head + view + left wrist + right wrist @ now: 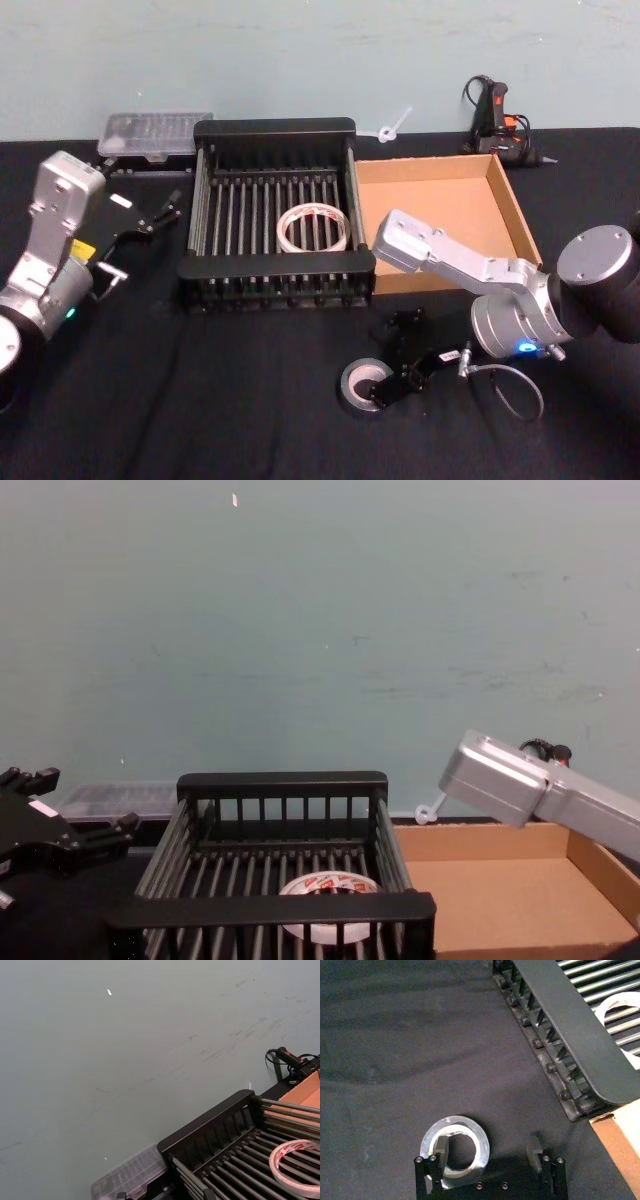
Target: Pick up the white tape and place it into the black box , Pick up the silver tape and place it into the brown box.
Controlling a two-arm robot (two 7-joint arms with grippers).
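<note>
The white tape [313, 228] with red marks lies flat on the ribbed floor of the black box [274, 128]; it also shows in the chest view [328, 890] and left wrist view [295, 1167]. The silver tape [358, 386] lies on the black cloth in front of the black box. My right gripper [385, 388] is low over it and open. In the right wrist view one finger [440, 1147] stands inside the hole of the silver tape [470, 1132] and the other finger [534, 1150] outside it. The brown box [520, 215] sits right of the black box. My left gripper [140, 222] hangs open left of the black box.
A clear plastic case [157, 133] lies behind the black box at the left. A black glue gun [497, 120] with its cord rests behind the brown box. A white zip tie [392, 127] lies at the back. A cable loops by my right wrist [510, 385].
</note>
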